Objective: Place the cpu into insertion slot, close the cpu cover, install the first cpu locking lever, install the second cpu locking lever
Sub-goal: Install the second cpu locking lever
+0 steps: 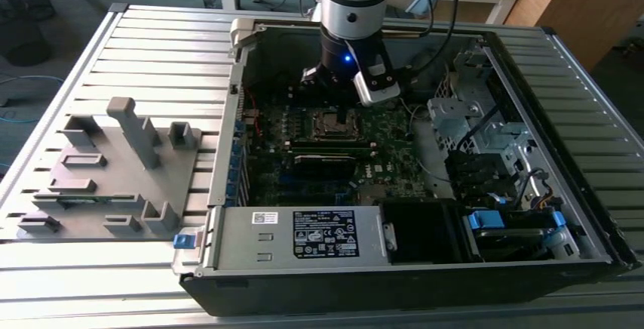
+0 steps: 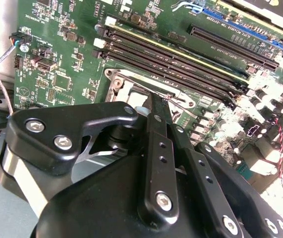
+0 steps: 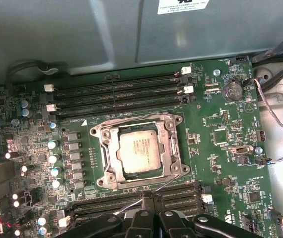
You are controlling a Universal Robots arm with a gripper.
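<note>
First wrist view: we see the jaws (image 3: 148,201) clenched together, tips meeting at a point with nothing between them, poised just over the memory slots (image 3: 136,203) on the near side of the insertion slot (image 3: 139,151). A thin wire lever (image 3: 156,191) runs along that edge of the socket right by the tips; we cannot tell if they touch it. The cpu (image 3: 139,151) already sits in the insertion slot, silver top facing up, and the cpu cover (image 3: 104,134) lies closed flat around it, framing the chip through its cut-out. In the second wrist view the black linkage of the jaws (image 2: 153,101) comes to the same closed point beside the socket edge (image 2: 124,89), with long dark memory slots (image 2: 181,62) just beyond on the green motherboard (image 2: 52,54). In the exterior view we see the arm (image 1: 352,12) reaching down into the open computer case (image 1: 423,269), its wrist lit by a small blue light, hanging right above the socket (image 1: 337,124) near the middle of the motherboard (image 1: 393,170). The case rests on a slatted metal worktop (image 1: 121,57), and a grey fixture block (image 1: 111,170) stands on the worktop well apart, toward the exterior view's left.
</note>
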